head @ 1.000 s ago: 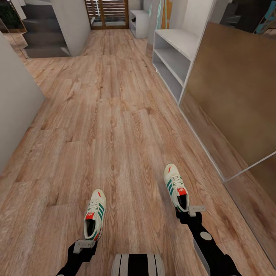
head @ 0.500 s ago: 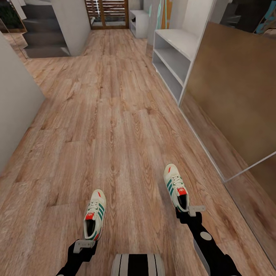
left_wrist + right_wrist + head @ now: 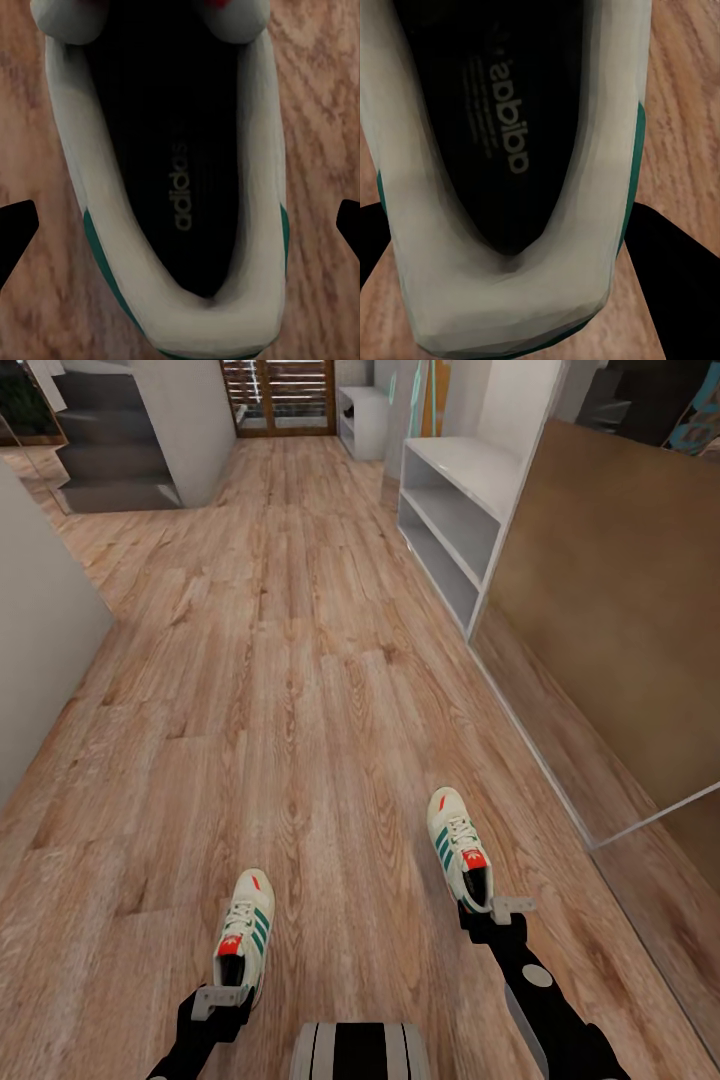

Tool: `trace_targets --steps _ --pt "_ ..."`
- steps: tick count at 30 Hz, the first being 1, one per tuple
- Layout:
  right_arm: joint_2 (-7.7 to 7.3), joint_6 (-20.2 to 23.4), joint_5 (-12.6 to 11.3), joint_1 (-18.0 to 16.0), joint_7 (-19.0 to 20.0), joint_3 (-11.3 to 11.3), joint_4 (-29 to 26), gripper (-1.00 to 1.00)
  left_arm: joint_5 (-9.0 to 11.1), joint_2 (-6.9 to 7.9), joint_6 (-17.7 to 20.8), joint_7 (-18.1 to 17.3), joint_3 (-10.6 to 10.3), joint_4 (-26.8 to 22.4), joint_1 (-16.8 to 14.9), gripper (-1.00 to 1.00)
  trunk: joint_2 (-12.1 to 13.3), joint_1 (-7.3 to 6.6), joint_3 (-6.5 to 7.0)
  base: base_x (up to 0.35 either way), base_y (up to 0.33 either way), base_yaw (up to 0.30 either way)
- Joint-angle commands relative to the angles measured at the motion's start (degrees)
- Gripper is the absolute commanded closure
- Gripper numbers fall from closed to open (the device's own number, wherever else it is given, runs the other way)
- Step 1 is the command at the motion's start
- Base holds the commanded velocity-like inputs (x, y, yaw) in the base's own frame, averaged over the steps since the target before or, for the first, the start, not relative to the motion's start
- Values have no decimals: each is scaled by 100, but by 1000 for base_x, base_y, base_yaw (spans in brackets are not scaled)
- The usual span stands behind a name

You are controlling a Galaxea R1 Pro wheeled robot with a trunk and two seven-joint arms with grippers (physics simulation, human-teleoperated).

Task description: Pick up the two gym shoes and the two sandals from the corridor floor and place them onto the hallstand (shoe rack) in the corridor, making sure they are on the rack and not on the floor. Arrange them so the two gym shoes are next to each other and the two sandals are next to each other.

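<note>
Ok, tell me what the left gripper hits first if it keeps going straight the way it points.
Most likely the left gym shoe: its heel opening lies between the fingers of the left gripper, with the corridor floor beneath. How close is unclear.

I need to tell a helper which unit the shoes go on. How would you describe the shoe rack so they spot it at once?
Follow the wood floor up the corridor along its right wall. The shoe rack is the nearer low white unit there, with two open shelf tiers, just past the brown panel. A similar white unit stands farther on, by the slatted door.
</note>
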Motion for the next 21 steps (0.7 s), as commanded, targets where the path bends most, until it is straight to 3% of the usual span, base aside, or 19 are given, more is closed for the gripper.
trace_targets --steps 1,13,21 --pt "1 -15 34 -2 -10 -3 3 100 -55 -3 -21 -27 50 4 -3 -100 -1 -1 -3 17 0 0" --pt "1 -15 33 -2 -10 -2 6 100 -56 -3 -21 -27 47 2 -4 -100 -1 -1 -3 4 0 0" --pt "3 -15 34 -2 -10 -2 6 100 -55 5 -29 -27 49 5 -4 -100 -12 20 -180 0 0 0"
